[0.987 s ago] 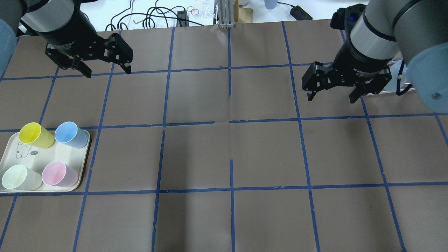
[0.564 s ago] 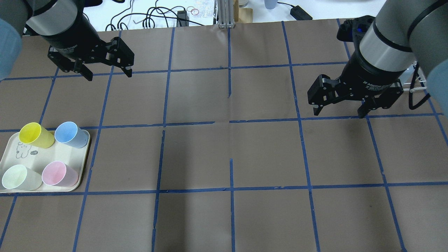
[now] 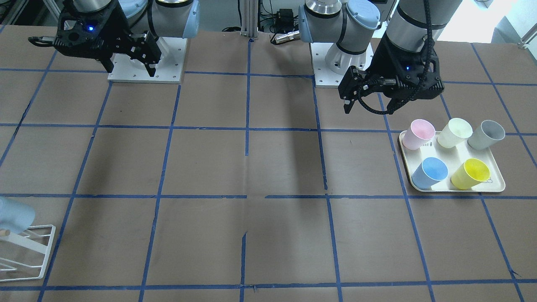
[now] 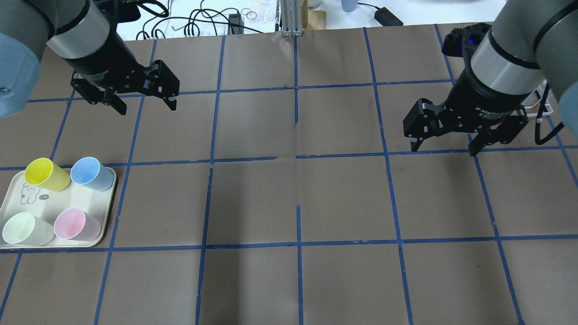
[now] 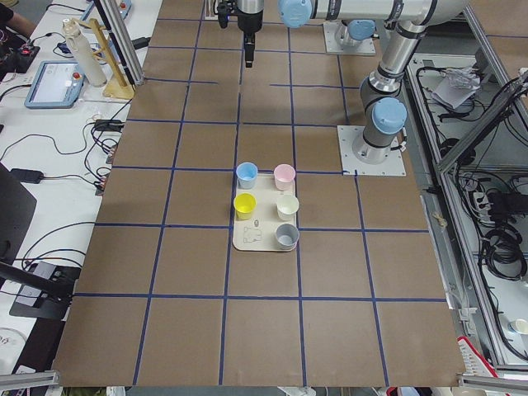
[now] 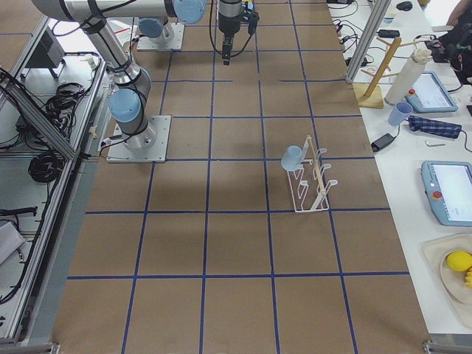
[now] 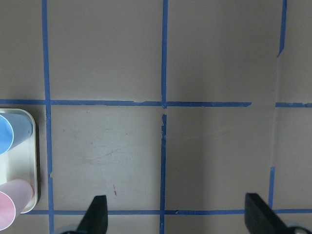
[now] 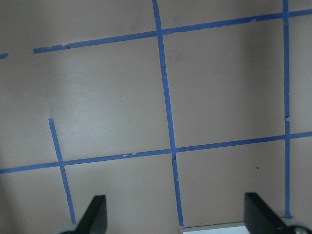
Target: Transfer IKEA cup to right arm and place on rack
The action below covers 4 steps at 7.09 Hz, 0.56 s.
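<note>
The IKEA cup [image 3: 14,214], pale greyish blue, sits tilted over a rod of the white wire rack [image 3: 48,251] at the table's far right; both also show in the exterior right view, the cup [image 6: 293,156] on the rack [image 6: 313,195]. My right gripper [image 4: 443,151] is open and empty, well apart from the rack, and hangs over bare table [image 8: 175,214]. My left gripper [image 4: 148,109] is open and empty above the table, beyond the tray. In the front-facing view the right gripper [image 3: 129,72] and left gripper [image 3: 368,111] hang near the robot bases.
A cream tray [image 4: 40,203] at the near left holds a deeper blue cup [image 4: 90,174], a yellow cup [image 4: 45,174], a pink cup [image 4: 74,224], a pale green cup [image 4: 22,229] and a grey cup [image 3: 486,133]. Cables and gear lie beyond the far edge.
Both grippers stayed open. The right gripper moved right and toward the near side of the overhead view. The left gripper moved a little the same way.
</note>
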### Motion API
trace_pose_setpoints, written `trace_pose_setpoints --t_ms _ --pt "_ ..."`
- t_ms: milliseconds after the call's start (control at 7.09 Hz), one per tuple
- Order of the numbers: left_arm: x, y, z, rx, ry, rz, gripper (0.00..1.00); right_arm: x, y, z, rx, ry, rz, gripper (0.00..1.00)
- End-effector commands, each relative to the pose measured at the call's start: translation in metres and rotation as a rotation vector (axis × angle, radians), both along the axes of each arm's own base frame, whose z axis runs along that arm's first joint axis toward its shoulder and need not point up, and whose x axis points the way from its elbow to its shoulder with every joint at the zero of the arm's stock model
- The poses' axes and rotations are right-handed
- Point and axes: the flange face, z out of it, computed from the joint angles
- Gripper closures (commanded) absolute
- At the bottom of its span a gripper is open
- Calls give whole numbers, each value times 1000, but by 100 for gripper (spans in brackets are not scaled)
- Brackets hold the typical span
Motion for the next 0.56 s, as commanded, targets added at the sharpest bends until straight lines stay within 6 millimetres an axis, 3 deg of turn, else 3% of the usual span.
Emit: trace_pose_setpoints --t_ms 0,423 --pt "-1 -4 4 -7 -5 -4 0 -1 0 0 -3 1 -3 0" --pt "-2 -5 5 -8 -2 -4 0 -1 -1 0 -3 -1 3 0"
